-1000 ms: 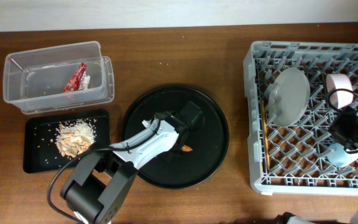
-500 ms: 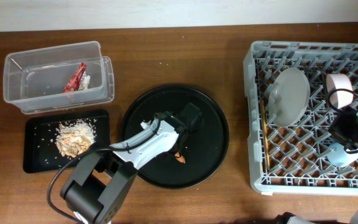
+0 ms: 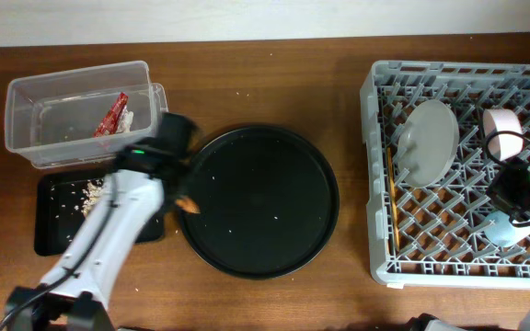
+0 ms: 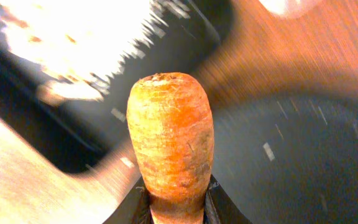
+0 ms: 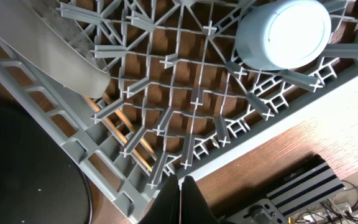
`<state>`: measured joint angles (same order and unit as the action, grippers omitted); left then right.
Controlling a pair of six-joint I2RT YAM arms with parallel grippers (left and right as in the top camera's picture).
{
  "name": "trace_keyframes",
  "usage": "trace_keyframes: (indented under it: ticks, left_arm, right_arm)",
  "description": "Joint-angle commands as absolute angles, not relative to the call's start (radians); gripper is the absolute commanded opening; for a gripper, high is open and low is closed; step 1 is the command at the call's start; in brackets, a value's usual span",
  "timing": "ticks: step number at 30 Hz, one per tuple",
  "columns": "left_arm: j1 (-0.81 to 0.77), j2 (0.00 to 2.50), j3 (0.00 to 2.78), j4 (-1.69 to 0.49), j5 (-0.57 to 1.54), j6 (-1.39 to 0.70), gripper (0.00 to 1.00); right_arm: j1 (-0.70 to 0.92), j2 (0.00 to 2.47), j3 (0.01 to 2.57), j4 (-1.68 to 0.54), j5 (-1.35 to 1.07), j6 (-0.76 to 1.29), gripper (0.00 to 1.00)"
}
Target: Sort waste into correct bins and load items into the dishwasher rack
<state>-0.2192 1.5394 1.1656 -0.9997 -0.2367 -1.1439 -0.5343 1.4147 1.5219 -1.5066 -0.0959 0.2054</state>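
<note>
My left gripper (image 3: 184, 203) is shut on the small orange carrot (image 4: 169, 134), held between the round black tray (image 3: 274, 239) and the shallow black tray (image 3: 51, 241) with beige food scraps and rice (image 3: 90, 191). The clear tub (image 3: 35, 138) holds the red wrapper (image 3: 111, 115) and white tissue (image 3: 125, 119). In the grey rack (image 3: 431, 257) stand the white plate (image 3: 426, 140), the pinkish bowl (image 3: 500, 129), the light-blue cup (image 5: 284, 32) and chopsticks (image 3: 390, 198). My right gripper (image 5: 180, 182) is shut and empty over the rack's front edge.
The brown wooden table (image 3: 274, 83) carries scattered rice grains. A few grains lie on the round black tray. The robot base and cables show at the lower right in the right wrist view (image 5: 303, 193).
My left arm has lifted the carrot off the round black tray and swung left toward the shallow black tray. The right arm has not moved.
</note>
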Motion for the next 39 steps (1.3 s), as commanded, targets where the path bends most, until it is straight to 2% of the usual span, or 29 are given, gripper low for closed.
trace_keyframes:
  ticks: [1,4,8,20,22,23,24,27,28,29,32,33,34,36,39]
  left_arm:
    - [0.008,1.52,1.162,-1.015,-0.274,-1.075,0.1]
    - [0.243,1.523,1.162,-1.003,-0.281,-1.074,0.1]
    - [0.405,1.533,1.16,-0.981,-0.285,-1.044,0.1]
    - [0.437,1.877,1.16,-0.852,-0.272,-0.993,0.11]
    - [0.437,1.887,1.16,-0.853,-0.266,-0.993,0.28]
    - [0.437,1.887,1.16,-0.852,-0.266,-0.993,0.52]
    - [0.437,1.886,1.16,-0.852,-0.266,-0.992,0.68]
    - [0.437,1.872,1.184,-0.853,-0.231,-0.878,0.85]
    - [0.437,1.853,1.205,-0.855,-0.204,-0.825,0.96]
    - [0.433,1.811,1.23,-0.857,-0.178,-0.762,0.99]
    - [0.359,1.617,1.286,-0.844,-0.029,-0.408,0.99]
    - [0.321,1.562,1.286,-0.823,0.036,-0.313,0.99]
    - [0.284,1.529,1.286,-0.811,0.075,-0.241,0.99]
    - [0.181,1.505,1.286,-0.827,0.17,-0.041,0.99]
    - [0.074,1.509,1.285,-0.933,0.168,0.039,0.99]
  right_arm:
    - [-0.538,1.405,1.528,-1.504,-0.101,0.199,0.04]
    - [-0.538,1.405,1.528,-1.504,-0.101,0.199,0.04]
    - [-0.538,1.405,1.528,-1.504,-0.101,0.199,0.04]
    - [-0.538,1.405,1.528,-1.504,-0.101,0.199,0.04]
    - [-0.538,1.405,1.528,-1.503,-0.102,0.199,0.04]
    - [-0.538,1.405,1.528,-1.503,-0.102,0.199,0.04]
    - [-0.538,1.405,1.528,-1.503,-0.102,0.199,0.04]
    - [-0.536,1.405,1.528,-1.503,-0.107,0.198,0.07]
    - [-0.534,1.405,1.528,-1.497,-0.137,0.177,0.1]
    - [-0.512,1.405,1.528,-1.476,-0.204,0.129,0.15]
    - [-0.351,1.405,1.528,-1.382,-0.305,0.042,0.35]
    - [-0.295,1.405,1.528,-1.346,-0.327,0.029,0.46]
    - [-0.241,1.406,1.528,-1.31,-0.33,0.021,0.49]
    - [-0.112,1.425,1.528,-1.235,-0.329,-0.011,0.62]
    - [-0.002,1.483,1.528,-1.191,-0.325,-0.03,0.71]
